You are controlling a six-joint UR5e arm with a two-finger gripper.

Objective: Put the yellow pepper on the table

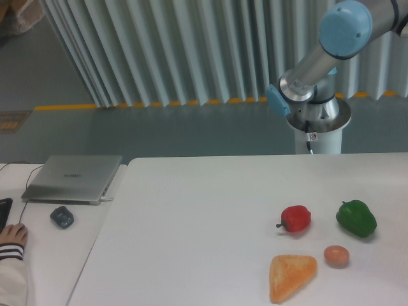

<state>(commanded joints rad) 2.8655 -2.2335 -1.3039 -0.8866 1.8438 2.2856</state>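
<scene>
Still pre-placement, no yellow pepper visible near the red pepper [296,218] on the desk [204,210] (jaws out of frame, can't tell their state), so needs fetching first.

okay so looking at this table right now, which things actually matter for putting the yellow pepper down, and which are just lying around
Job in hand:
- the table
- the robot arm; its jaws are out of frame
- the yellow pepper: not visible in this view

Just lying about:
- red pepper
- green pepper
- toast slice
- egg
- laptop
- mouse
</scene>
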